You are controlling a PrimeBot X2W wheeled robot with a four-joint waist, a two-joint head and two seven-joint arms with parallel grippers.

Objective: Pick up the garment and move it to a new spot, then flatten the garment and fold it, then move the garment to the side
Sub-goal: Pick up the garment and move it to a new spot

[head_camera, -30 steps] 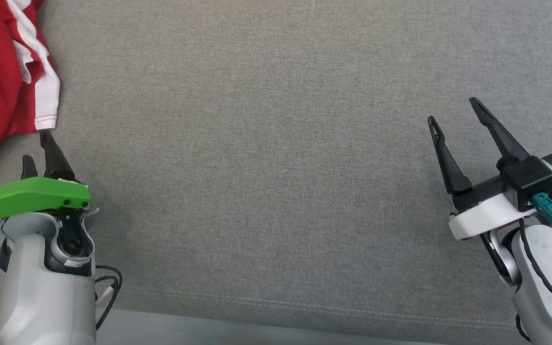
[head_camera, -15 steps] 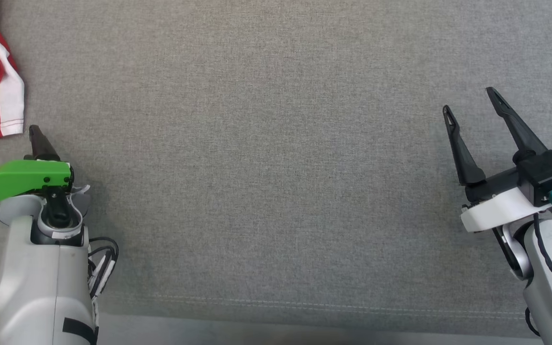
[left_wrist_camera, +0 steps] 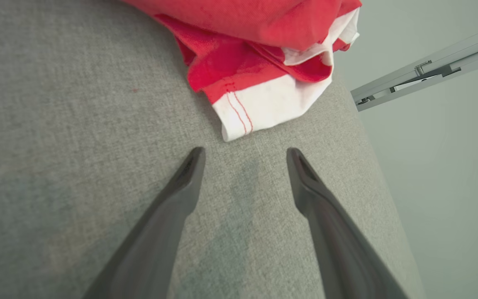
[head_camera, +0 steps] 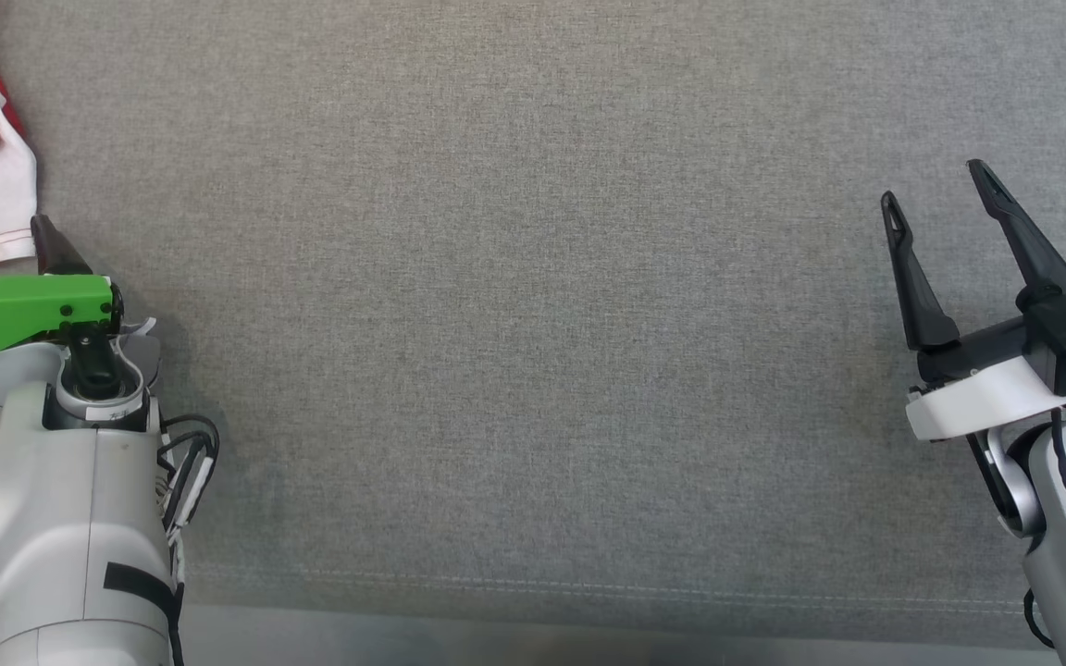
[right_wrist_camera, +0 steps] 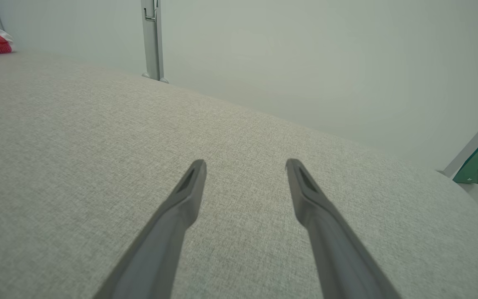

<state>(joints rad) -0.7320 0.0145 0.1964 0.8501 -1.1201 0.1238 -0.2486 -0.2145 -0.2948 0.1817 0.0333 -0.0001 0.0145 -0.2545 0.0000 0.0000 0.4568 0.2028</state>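
Camera shifted | left gripper point(left_wrist_camera: 245, 151) spread, beside crumpled red-white garment point(left_wrist_camera: 243, 70) | right gripper point(right_wrist_camera: 245, 162) spread over grey woven upholstery point(head_camera: 533, 324)

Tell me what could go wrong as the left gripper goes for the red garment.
1. The garment lies bunched in layers. The open left gripper, its tips just short of the white hem, may pinch only that hem and drag the rest.
2. The garment sits near the edge of the grey surface, so a nudge could push it off.
3. The right gripper is open far across the surface, too far to help quickly.
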